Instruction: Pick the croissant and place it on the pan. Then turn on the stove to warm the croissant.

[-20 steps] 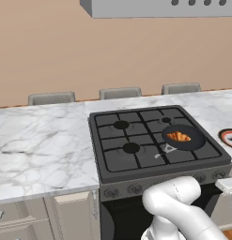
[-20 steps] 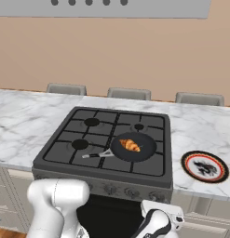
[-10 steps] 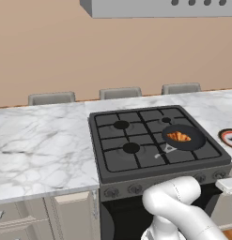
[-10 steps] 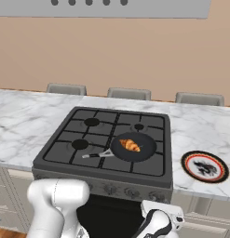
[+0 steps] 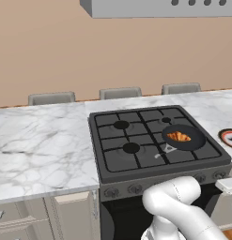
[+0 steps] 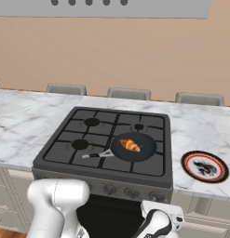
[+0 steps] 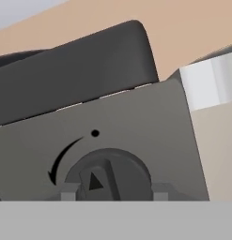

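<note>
A: Knob [image 7: 108,177] on the stove [image 7: 112,136] front is sitting right before the gripper [image 7: 111,192] in the hand view, one fingertip [image 7: 69,192] showing at each side of it, close against it.

B: Are the fingers squeezing it?

A: They are standing narrowly apart around it; contact is hard to make out, the tips being cut off.

B: And farther off?

A: Base views are showing the croissant [image 6: 130,145] lying in the pan [image 6: 145,149] on a front burner, with a red-rimmed plate [image 6: 205,166] on the counter beside.

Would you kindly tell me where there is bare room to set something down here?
The marble counter left of the stove is bare. The right side is tighter: the pan holds the croissant, with the red-rimmed plate beyond.
</note>
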You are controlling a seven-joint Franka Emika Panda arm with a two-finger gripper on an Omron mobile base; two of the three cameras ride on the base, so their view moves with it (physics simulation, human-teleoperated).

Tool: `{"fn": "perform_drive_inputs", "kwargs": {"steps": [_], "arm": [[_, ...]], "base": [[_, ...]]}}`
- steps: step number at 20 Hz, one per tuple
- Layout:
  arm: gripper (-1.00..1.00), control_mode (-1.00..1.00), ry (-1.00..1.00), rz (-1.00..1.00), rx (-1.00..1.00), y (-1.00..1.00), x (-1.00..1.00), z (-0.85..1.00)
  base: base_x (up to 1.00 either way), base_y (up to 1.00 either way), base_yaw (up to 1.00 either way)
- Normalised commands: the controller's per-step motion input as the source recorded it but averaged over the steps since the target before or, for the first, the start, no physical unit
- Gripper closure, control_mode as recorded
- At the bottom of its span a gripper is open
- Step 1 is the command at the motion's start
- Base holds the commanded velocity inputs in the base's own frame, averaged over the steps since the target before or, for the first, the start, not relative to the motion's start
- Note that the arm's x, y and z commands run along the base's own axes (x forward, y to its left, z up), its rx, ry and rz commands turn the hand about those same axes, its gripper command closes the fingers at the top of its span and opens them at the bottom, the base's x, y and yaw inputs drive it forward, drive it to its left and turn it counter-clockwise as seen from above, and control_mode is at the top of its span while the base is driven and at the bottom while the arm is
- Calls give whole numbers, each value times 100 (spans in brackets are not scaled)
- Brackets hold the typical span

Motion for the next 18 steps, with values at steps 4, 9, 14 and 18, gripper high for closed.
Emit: {"fn": "perform_drive_inputs", "kwargs": {"steps": [4, 9, 14, 18], "arm": [[100, -100, -8, 0, -6, 0, 0, 0], [100, -100, -14, 0, -7, 0, 0, 0], [100, -100, -14, 0, -8, 0, 0, 0], [100, -100, -4, 0, -3, 1, 0, 4]], "base": [[0, 0, 0], [0, 0, 0], [0, 0, 0], [0, 0, 0]]}}
